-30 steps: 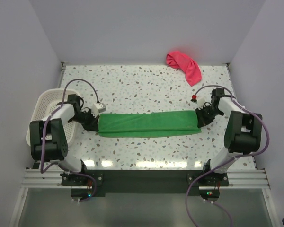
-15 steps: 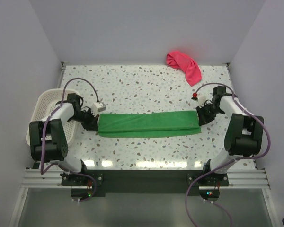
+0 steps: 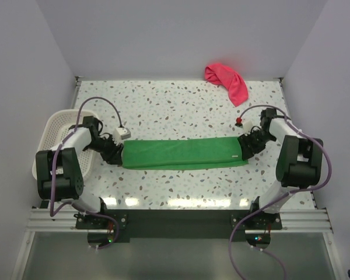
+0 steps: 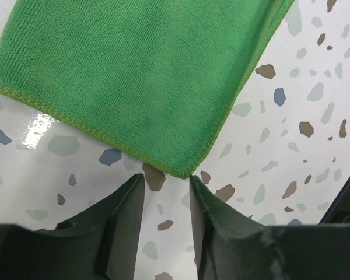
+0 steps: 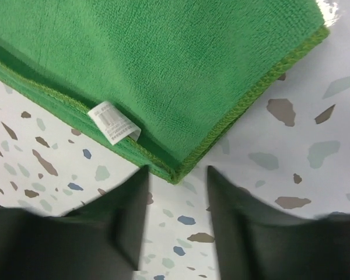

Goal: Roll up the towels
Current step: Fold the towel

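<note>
At the near edge of the desk (image 3: pixel 175 111) the two arm bases stand side by side, and each arm reaches out and bends inward toward one end of the green towel (image 3: pixel 181 154). The left arm (image 3: pixel 61 169) comes in low from the left. The left jaws are apart with nothing between them. In the left wrist view the two dark fingers (image 4: pixel 125 221) stand with a gap between them, and a corner of the green towel (image 4: pixel 134 76) lies on the speckled desk just ahead of that gap, unclamped. The right arm (image 3: pixel 297 163) mirrors this at the other end. The right jaws are likewise apart and hold nothing. In the right wrist view the stitched corner of the green towel (image 5: pixel 163 64) lies just in front of the opening between the fingers (image 5: pixel 128 216), and a small white label (image 5: pixel 114 123) sticks out from the hem close by, where layered edges show that the cloth is folded

The green towel lies flat as a long narrow band, running left to right across the middle of the desk between the two sets of jaws

A white mesh basket (image 3: pixel 49 131) sits at the desk's left edge, beside the left arm

Farthest off, the pink-red towel (image 3: pixel 226 80) lies crumpled at the far edge, right of centre, well apart from the green one
</note>
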